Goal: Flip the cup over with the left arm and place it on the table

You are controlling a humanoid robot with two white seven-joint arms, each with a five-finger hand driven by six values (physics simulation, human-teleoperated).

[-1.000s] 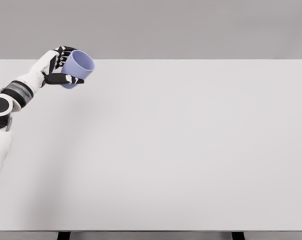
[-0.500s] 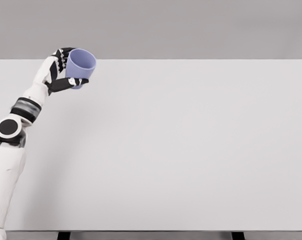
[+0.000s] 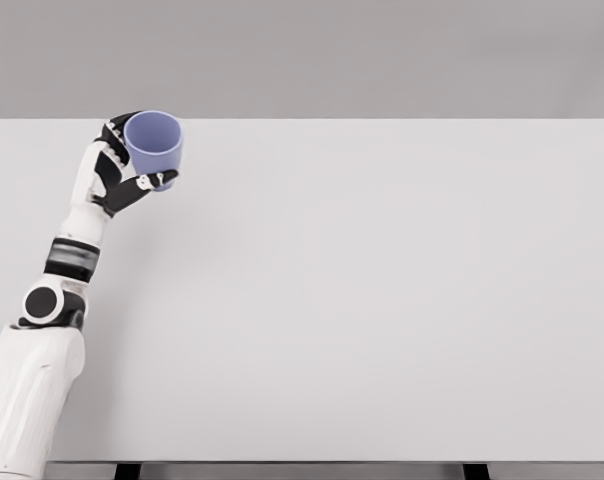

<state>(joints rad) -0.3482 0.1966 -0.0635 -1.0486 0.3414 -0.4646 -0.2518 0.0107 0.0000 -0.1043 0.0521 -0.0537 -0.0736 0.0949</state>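
Observation:
A lavender-blue cup (image 3: 155, 146) is held over the far left part of the white table (image 3: 362, 290), its open mouth facing up and slightly toward me. My left hand (image 3: 132, 168) is shut on the cup, black fingers wrapped behind it and the thumb across its lower front. The white left arm rises from the lower left corner up to the hand. I cannot tell whether the cup's base touches the table. The right arm is out of view.
The table's far edge (image 3: 302, 119) runs just behind the cup, against a plain grey wall. Two dark table legs (image 3: 128, 470) show below the near edge.
The cup has rotated from lying tilted with its mouth toward the right to nearly upright. The left forearm swung from a low slant to near vertical, and the hand came slightly down.

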